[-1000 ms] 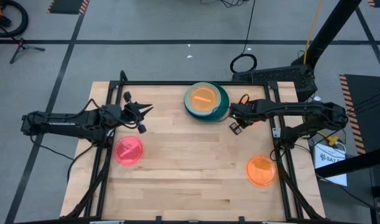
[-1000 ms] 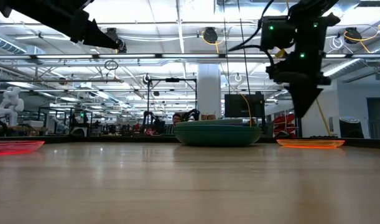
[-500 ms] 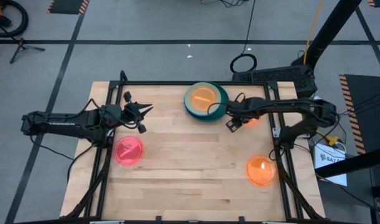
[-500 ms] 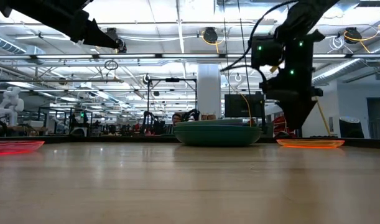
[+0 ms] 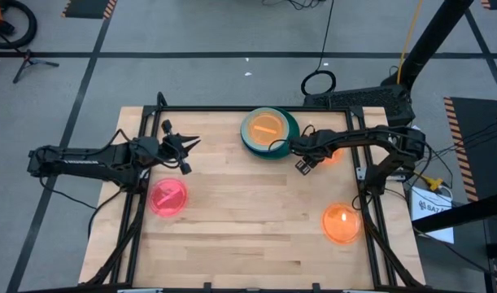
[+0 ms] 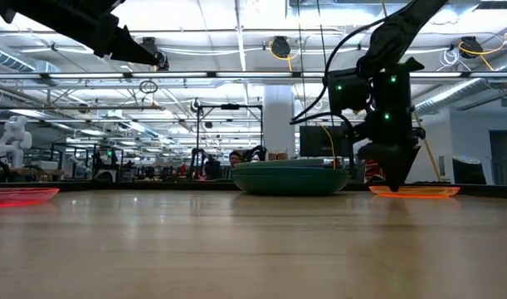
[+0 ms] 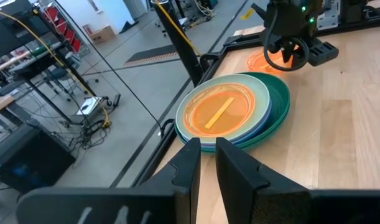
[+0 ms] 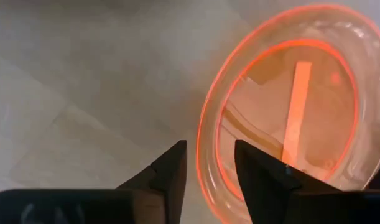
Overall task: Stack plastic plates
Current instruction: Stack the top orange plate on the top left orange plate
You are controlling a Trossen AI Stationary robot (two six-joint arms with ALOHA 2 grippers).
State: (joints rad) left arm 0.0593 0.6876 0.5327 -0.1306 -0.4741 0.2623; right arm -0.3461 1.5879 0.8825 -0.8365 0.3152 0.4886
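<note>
A stack of plates, translucent orange on top of blue and dark green, stands at the table's far middle, also seen in the left wrist view. Right of the stack lies a translucent orange plate. My right gripper points down at it, open, with one finger outside the plate's rim and one over its inside. A pink plate rests flat at the left and another orange plate at the near right. My left gripper hovers left of the stack, open by a narrow gap. My right gripper comes from above, pointing down, with its fingers on either side of the orange plate's rim. The plate lies flat on the table. Whether the fingers touch the rim, I cannot tell.
A black frame runs along the table's edges. Bare wood lies between the pink plate and the near orange plate. Beyond the far edge are cables and a stand on the floor.
My right gripper has moved down and a little toward the table's left, from well above the table to just over the orange plate beside the stack. The plates have kept their places.
</note>
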